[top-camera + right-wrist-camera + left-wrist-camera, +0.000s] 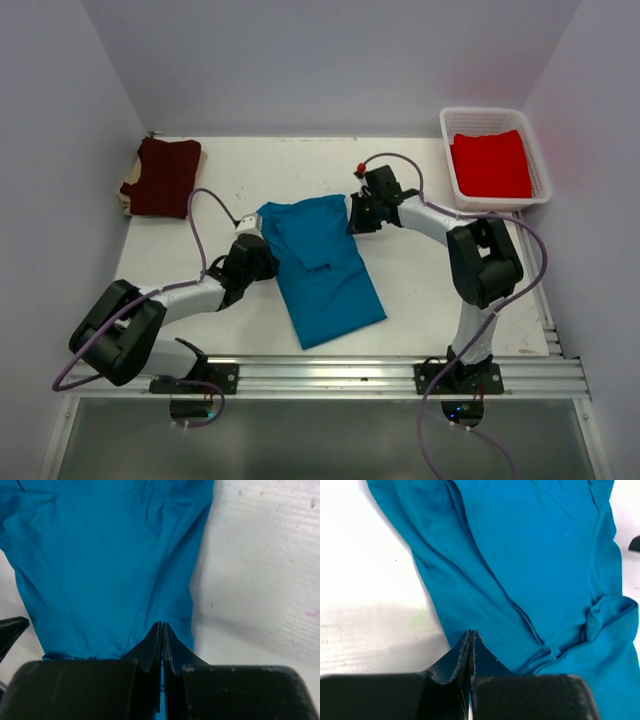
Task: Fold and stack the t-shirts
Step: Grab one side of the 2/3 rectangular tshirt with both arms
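Note:
The teal-blue t-shirt (325, 270) lies spread in the middle of the table, with a fold running down it. My left gripper (256, 245) is at its upper left edge, jaws shut with the tips (471, 633) on the shirt's edge (520, 555). My right gripper (357, 214) is at the upper right corner, shut (162, 625) with teal cloth (100, 555) showing between the fingers. The dark maroon t-shirt (162, 177) lies folded at the far left. The bright red t-shirt (490, 165) lies folded in the basket.
The white mesh basket (447, 150) stands at the far right corner. White walls close in the table on the left, back and right. A metal rail (400, 372) runs along the near edge by the arm bases.

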Robot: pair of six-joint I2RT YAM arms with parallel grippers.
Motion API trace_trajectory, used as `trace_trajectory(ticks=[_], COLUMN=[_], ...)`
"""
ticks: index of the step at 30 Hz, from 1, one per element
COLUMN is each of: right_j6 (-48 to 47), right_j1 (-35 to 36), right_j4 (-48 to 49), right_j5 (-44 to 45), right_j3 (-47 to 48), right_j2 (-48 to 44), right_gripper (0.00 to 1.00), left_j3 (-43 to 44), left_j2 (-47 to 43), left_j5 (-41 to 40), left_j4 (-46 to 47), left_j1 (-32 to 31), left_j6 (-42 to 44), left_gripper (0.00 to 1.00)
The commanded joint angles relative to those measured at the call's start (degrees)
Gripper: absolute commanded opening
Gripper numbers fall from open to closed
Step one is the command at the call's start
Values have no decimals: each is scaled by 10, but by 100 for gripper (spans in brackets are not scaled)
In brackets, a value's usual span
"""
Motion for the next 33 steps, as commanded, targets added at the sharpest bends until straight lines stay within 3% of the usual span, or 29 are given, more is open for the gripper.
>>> trace_trajectory(ticks=[1,13,24,30,33], right_j6=[4,9,16,-5,-7], right_j1=[-2,-2,-2,-3,-5], right_j4=[19,5,-39,5,124], right_j5=[-34,7,128,101,60], right_j3=[31,54,85,92,16], right_j2=[28,76,82,57,-17], right_gripper=[0,0,0,0,4], left_j3=[36,70,239,283,274], left_j2=[23,154,339,310,230], left_j5=[-4,-11,79,130,133], left_j4=[53,96,84,79,88], left_j1=[8,23,64,88,92], left_j6=[21,24,66,95,117], left_gripper=[0,0,0,0,0])
